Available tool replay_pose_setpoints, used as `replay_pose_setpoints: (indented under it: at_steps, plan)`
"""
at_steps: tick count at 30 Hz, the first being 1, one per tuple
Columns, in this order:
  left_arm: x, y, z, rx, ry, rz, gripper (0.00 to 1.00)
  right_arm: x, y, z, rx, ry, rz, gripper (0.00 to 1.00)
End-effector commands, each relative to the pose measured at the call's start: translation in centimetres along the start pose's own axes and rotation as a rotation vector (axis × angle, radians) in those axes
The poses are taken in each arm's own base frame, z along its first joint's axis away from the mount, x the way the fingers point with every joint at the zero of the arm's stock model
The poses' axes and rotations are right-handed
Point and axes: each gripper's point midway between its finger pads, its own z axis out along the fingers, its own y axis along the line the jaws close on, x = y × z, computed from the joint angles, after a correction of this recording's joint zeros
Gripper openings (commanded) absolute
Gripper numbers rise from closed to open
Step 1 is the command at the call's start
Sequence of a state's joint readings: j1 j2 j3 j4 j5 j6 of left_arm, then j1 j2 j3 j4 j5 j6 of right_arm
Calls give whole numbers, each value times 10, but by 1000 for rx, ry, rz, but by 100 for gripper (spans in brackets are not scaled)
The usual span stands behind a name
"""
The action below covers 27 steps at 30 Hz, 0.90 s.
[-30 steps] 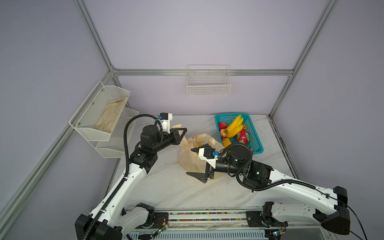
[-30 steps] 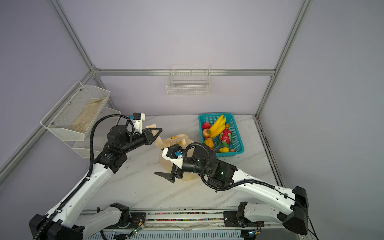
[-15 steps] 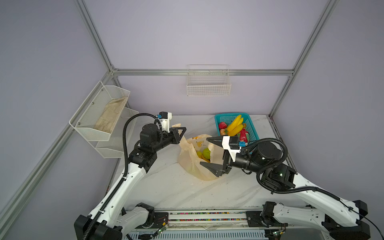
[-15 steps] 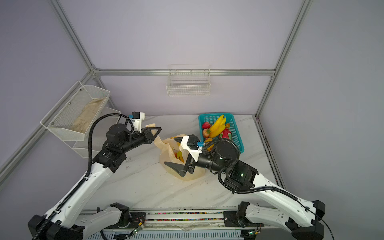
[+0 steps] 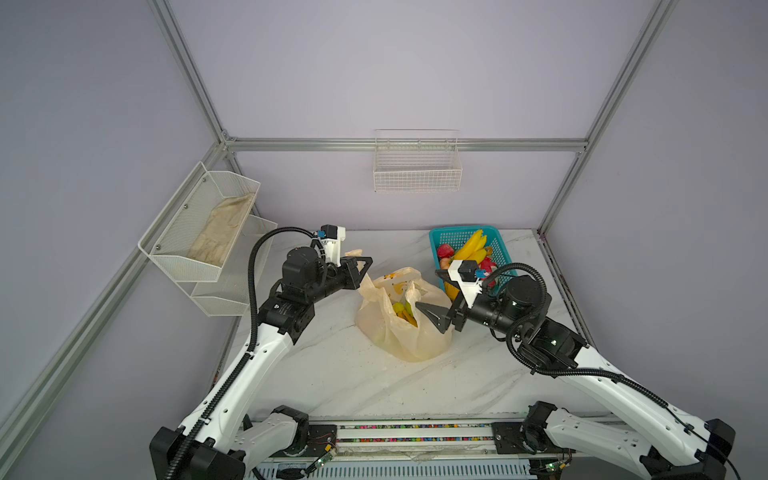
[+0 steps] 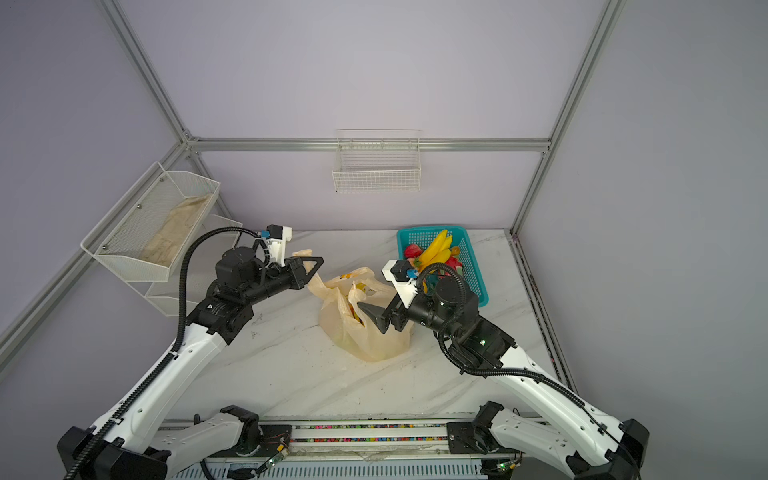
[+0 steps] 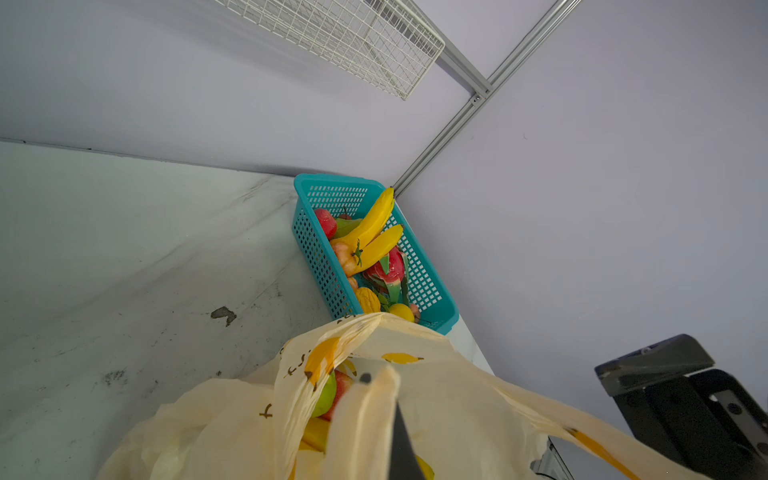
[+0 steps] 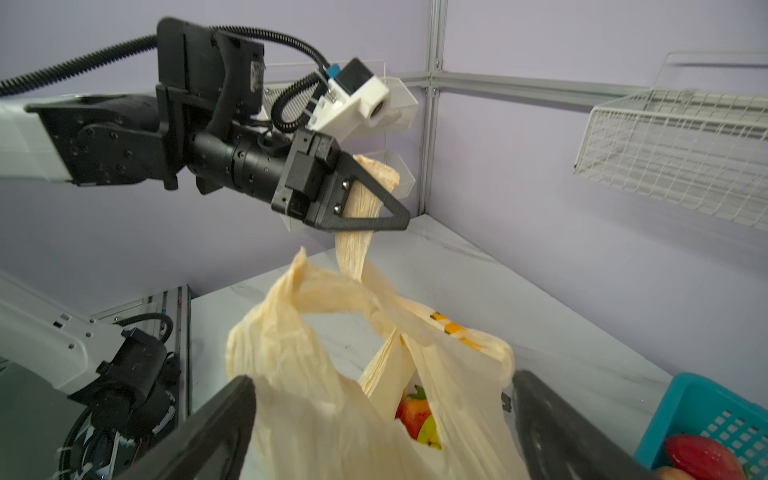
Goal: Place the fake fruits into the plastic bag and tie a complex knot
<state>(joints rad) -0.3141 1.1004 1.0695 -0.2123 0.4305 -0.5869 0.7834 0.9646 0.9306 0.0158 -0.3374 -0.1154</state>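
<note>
The cream-yellow plastic bag (image 5: pixel 399 336) (image 6: pixel 365 336) stands open on the marble table. Fake fruits (image 5: pixel 401 311) (image 8: pixel 415 415) lie inside it, red and green ones (image 7: pixel 330 392) among them. My left gripper (image 5: pixel 362 266) (image 6: pixel 314 266) (image 8: pixel 372 208) (image 7: pixel 374 388) is shut on one handle strip (image 8: pixel 353 249) and holds it up, left of the bag. My right gripper (image 5: pixel 436 293) (image 6: pixel 380 291) (image 8: pixel 384 415) stands open at the bag's right side, its jaws wide on either side of the mouth. More fake fruits, with bananas (image 5: pixel 471 245) (image 7: pixel 374 224) on top, fill the teal basket (image 5: pixel 496 245) (image 6: pixel 471 257). No knot is in view.
A white mesh shelf (image 5: pixel 174 249) with a beige cloth (image 5: pixel 220 232) hangs on the left wall. A wire basket (image 5: pixel 417 174) is fixed to the back wall. The teal basket sits in the back right corner, right behind my right wrist.
My right gripper has swung from the bag's front left over to its right side, staying open. The left gripper has kept its hold on the handle and hardly moved.
</note>
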Motion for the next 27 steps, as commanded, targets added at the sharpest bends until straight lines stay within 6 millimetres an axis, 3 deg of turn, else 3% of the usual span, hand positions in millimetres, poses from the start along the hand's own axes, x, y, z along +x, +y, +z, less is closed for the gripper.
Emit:
replay_pose_setpoints:
  at_steps: [1, 5, 9, 12, 16, 20, 25, 27]
  plan:
    - [-45, -32, -16, 47, -103, 82, 0, 11, -2, 2, -10, -6, 16, 97]
    - [-43, -31, -16, 45, -101, 84, 0, 31, -25, 7, 53, 17, 55, 97]
    - [-43, -30, -17, 44, -101, 82, 0, 47, -48, 16, 112, 53, 89, 85]
    - [-44, -32, -18, 46, -103, 85, 0, 48, -49, 20, 101, 44, 87, 69]
    - [-44, -31, -19, 40, -107, 78, 3, 46, -50, 25, 87, 32, 86, 40]
    - [-46, -27, -23, 19, -134, 72, 14, 42, -52, 24, 94, 18, 94, 25]
    - [-60, -15, -42, -84, -250, 107, 44, 35, -67, 21, 115, -1, 183, 7]
    - [-67, -18, -55, -99, -314, 140, 55, 33, -70, 22, 91, -7, 228, 5]
